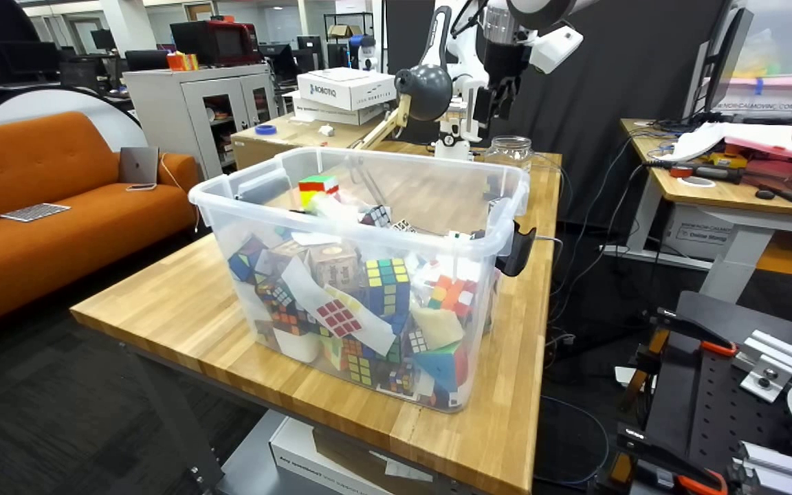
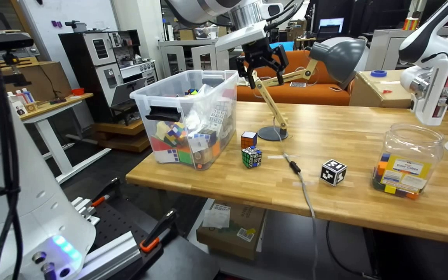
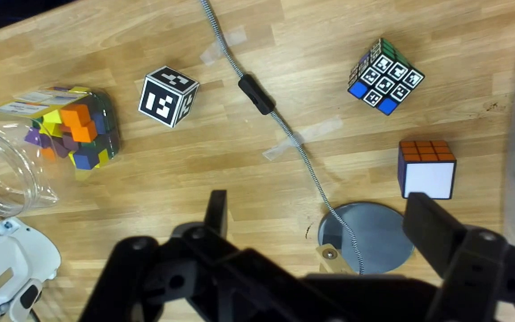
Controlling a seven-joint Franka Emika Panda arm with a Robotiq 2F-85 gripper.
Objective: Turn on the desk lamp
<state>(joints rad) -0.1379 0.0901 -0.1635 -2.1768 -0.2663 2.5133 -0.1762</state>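
Note:
The desk lamp has a jointed wooden arm, a rounded grey head and a round dark base. It stands on the table in both exterior views (image 1: 423, 93) (image 2: 338, 58), and its base shows in the wrist view (image 3: 373, 237). Its head looks unlit. Its cord runs over the base to a black inline switch (image 2: 294, 167), taped to the table, also in the wrist view (image 3: 256, 95). My gripper (image 2: 266, 83) is open and empty, high above the table, overlapping the lamp's elbow in that view. Its spread fingers show in the wrist view (image 3: 318, 195), the switch beyond them.
A clear plastic bin (image 1: 355, 230) (image 2: 185, 100) full of cubes stands beside the lamp. Two puzzle cubes (image 2: 251, 156) (image 2: 249, 139) lie near the base. A black-and-white marker cube (image 2: 333, 172) and a clear jar (image 2: 410, 155) stand beyond the switch. Another robot arm (image 2: 438, 58) stands behind.

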